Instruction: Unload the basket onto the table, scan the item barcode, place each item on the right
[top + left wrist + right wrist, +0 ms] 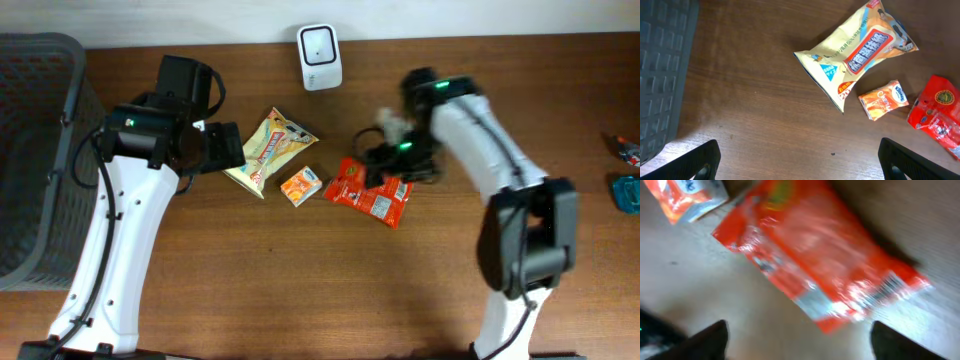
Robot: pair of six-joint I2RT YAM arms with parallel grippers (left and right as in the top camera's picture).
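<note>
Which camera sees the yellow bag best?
The left wrist view: the yellow bag is whole, big and sharp there, with its print clear. Overhead shows it whole too, but small. The right wrist view misses it; it shows only a blurry red packet and an orange packet.

- Left arm [125, 220] reaches up from the near-left edge, elbow bent, wrist turned toward the other arm.
- Left gripper [797, 152] points down, its jaws spread wide.
- Right arm [490, 150] arches from the near-right edge, forearm angled inward.
- Right gripper [799, 330] faces down, jaws apart, motion-blurred.
</note>
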